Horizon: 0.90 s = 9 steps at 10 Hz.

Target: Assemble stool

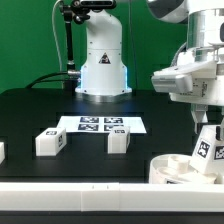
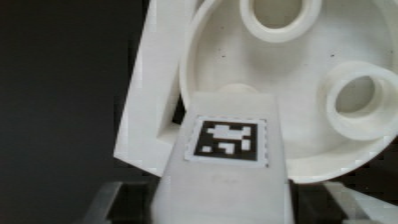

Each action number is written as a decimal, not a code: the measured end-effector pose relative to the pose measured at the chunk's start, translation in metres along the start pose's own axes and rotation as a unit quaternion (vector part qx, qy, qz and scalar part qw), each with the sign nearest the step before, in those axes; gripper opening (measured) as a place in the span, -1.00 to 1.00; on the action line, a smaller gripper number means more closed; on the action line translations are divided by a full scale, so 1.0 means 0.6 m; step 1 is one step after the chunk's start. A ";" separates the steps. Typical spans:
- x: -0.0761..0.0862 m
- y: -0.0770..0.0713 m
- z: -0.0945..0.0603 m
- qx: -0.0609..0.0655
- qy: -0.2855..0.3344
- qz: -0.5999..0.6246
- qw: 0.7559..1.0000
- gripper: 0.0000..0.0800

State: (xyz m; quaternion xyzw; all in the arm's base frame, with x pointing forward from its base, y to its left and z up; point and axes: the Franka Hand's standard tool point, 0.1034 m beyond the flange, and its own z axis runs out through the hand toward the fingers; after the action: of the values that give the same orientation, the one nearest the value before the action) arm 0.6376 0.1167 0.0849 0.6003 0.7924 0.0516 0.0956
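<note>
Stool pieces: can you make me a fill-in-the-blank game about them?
1. The table is coloured ___.
2. The pincer holds ___ leg over the seat.
3. The wrist view shows ___ round holes in the seat.
4. Fully in view, ___ loose legs lie on the table.
Missing words: black, one, two, two.

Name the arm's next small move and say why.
Probably turn the leg, held in the gripper, to screw it into its hole in the seat. The leg's tip seems to sit in that hole, which it covers.
</note>
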 end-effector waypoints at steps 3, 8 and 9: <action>-0.001 0.000 0.000 0.000 0.000 0.019 1.000 -0.12; 0.005 -0.002 -0.002 0.037 0.000 0.267 0.963 -0.13; 0.012 0.004 -0.002 0.035 0.002 0.328 0.944 -0.13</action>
State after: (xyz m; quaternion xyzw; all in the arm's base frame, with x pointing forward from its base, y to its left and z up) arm 0.6378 0.1244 0.0858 0.8302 0.5527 0.0531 0.0506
